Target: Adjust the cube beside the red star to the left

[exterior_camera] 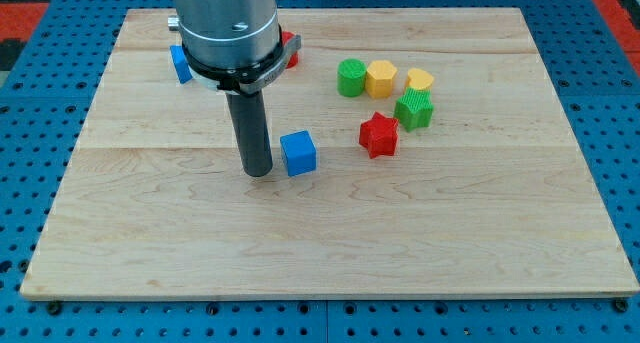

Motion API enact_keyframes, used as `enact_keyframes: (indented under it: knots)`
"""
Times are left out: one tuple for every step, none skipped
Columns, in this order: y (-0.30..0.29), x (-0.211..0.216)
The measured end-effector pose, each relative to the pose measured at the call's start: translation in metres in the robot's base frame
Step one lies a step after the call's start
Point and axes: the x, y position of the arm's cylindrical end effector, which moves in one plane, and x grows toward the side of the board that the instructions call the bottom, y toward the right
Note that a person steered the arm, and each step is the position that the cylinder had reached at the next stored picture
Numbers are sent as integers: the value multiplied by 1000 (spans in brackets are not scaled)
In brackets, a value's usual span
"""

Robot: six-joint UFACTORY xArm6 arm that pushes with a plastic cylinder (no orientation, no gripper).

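The blue cube (299, 152) sits near the middle of the bench (330, 253), a little toward the view's left and top of centre. My tip (258, 172) is on the bench just to the view's left of the cube, close beside it; whether they touch I cannot tell. The end effector here is a plain rod, so it has no jaws to spread or press together, and it grips nothing. The red star (379, 134) lies to the view's right of the cube, apart from it. Past the star, toward the bench's top-right corner, a green block (414, 110) is just beside it, with a yellow block (420, 80), a yellow hexagon-like block (381, 78) and a green cylinder-like block (352, 77) in a row above. Near the top-left corner, another blue block (180, 63) and a red block (289, 45) peek out from behind the arm.
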Motion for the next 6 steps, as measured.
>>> enact_keyframes:
  knots:
    - [25,-5]
    - [41,-31]
    - [42,-30]
    - [8,-17]
    - [-11,-49]
    - [-7,-91]
